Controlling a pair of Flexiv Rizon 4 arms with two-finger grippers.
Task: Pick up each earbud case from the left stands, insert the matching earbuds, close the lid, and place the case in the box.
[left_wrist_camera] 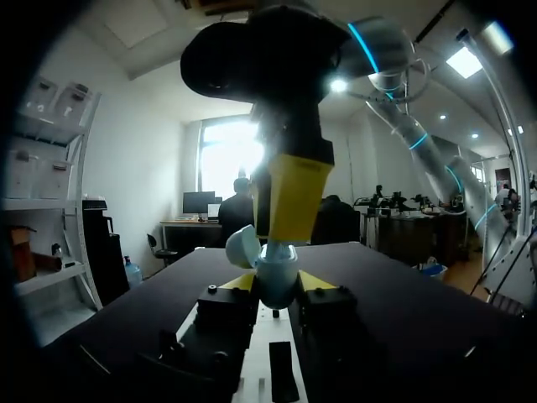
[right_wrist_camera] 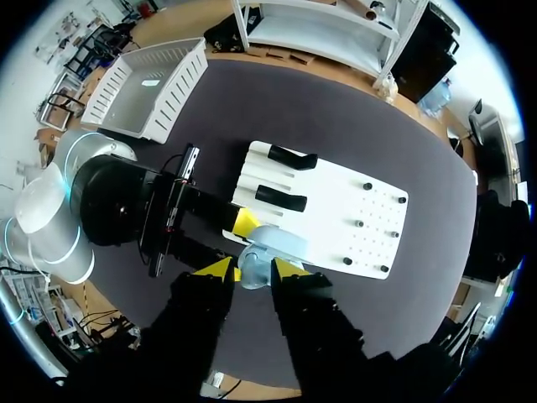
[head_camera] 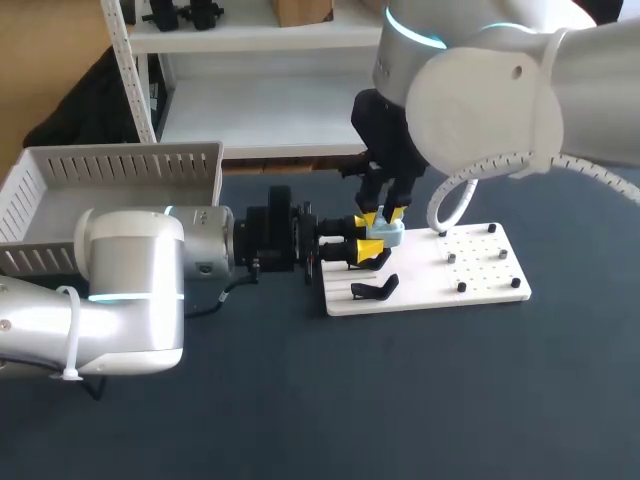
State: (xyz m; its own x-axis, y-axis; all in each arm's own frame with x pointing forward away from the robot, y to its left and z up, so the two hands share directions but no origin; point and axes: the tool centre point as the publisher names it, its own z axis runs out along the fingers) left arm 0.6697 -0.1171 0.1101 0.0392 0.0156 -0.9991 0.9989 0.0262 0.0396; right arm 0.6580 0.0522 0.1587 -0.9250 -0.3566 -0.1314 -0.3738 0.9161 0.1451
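Observation:
A light-blue earbud case (head_camera: pixel 387 235) hangs over the white board's left end, its lid (left_wrist_camera: pixel 244 245) swung open. My left gripper (head_camera: pixel 366 250) comes in level from the left and is shut on the case (left_wrist_camera: pixel 275 281), one yellow tip on each side. My right gripper (head_camera: pixel 384 215) points straight down onto the case's open top. In the right wrist view its yellow tips stand slightly apart on either side of the case (right_wrist_camera: pixel 270 250), so the right gripper (right_wrist_camera: pixel 251 269) is open. I cannot make out any earbuds.
The white board (head_camera: pixel 480 270) carries two black stands (right_wrist_camera: pixel 292 157) (right_wrist_camera: pixel 281 199) at its left end and small pegs on its right half. A white slatted box (head_camera: pixel 110 190) sits at the table's back left, behind my left arm.

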